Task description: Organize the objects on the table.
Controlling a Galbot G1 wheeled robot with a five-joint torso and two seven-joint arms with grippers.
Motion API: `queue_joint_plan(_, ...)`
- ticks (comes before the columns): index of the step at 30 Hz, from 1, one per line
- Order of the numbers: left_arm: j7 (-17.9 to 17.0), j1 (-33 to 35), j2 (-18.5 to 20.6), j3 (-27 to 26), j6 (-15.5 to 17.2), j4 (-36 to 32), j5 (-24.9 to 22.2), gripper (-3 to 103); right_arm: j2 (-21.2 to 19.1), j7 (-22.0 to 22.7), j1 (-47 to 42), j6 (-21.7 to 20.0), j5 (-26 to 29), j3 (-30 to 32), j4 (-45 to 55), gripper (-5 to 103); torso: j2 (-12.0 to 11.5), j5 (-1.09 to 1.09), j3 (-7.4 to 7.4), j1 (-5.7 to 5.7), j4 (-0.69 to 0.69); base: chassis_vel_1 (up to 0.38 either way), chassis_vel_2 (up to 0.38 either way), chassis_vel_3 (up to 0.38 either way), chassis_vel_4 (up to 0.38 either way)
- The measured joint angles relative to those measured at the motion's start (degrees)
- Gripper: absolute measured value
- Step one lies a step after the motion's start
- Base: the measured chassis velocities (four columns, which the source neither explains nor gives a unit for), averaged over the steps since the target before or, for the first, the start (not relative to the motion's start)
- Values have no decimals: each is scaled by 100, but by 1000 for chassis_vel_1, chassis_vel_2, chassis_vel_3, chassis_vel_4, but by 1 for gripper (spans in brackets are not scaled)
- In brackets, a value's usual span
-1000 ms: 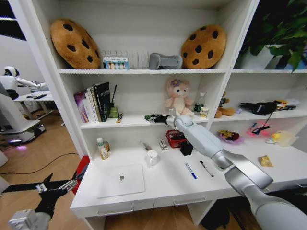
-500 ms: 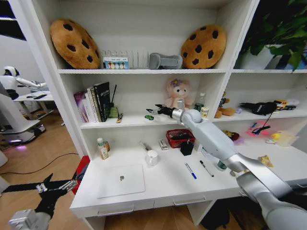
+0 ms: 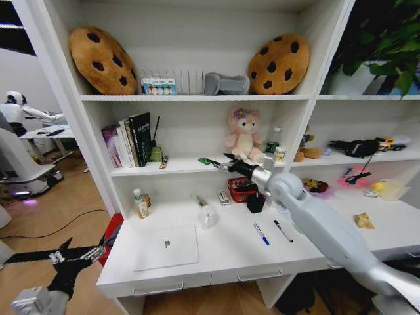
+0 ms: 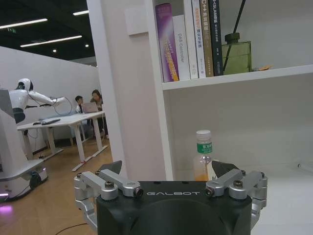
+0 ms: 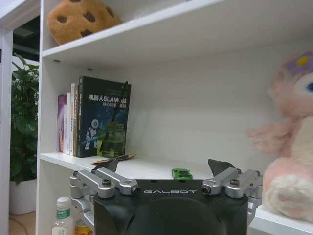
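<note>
The tiny green toy car (image 3: pixel 203 160) (image 5: pixel 181 173) rests on the middle shelf, left of the pink plush. My right gripper (image 3: pixel 216 164) (image 5: pixel 166 169) hovers open just to the car's right, a little apart from it and holding nothing. On the white table (image 3: pixel 230 259) lie a silver laptop (image 3: pixel 165 246), a blue pen (image 3: pixel 260 233) and a black pen (image 3: pixel 282 230). My left gripper (image 3: pixel 65 259) (image 4: pixel 167 171) hangs open and low, off the table's left end.
A white-capped bottle of orange liquid (image 3: pixel 138 203) (image 4: pixel 202 155), a white mug (image 3: pixel 209 215), a red basket (image 3: pixel 241 189) and a black box (image 3: pixel 255 202) stand at the table's back. Books (image 3: pixel 128 141) and a pink plush (image 3: pixel 243 131) flank the car.
The right gripper opened and let go of the green car on the middle shelf, then drew back to the right. The left arm has stayed still.
</note>
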Motion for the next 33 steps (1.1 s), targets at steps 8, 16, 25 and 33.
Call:
queue_joint_plan(8, -1, 0, 0, 0, 0, 0, 0, 100, -64, 381, -3163, 914, -840, 1808, 1153, 100, 0, 0, 0, 0, 4, 0, 0, 0, 0)
queue_joint_plan(16, 1, 0, 0, 1, 1, 0, 0, 100, 1011, 1310, -5032, 1260, -1852, 2776, 1405, 100, 0, 2, 1, 0, 3, 0, 0, 0, 0)
queue_joint_plan(25, 0, 0, 0, 0, 1, 0, 0, 100, 2686, 780, -7440, 2217, -3425, 3671, 1504, 100, 0, 0, 0, -1, 3, 0, 0, 0, 0)
queue_joint_plan(33, 0, 0, 0, 0, 1, 0, 0, 100, 2641, 791, -7137, 2062, -3526, 3494, 1459, 100, -1, -1, 2, 1, 6, 0, 0, 0, 0)
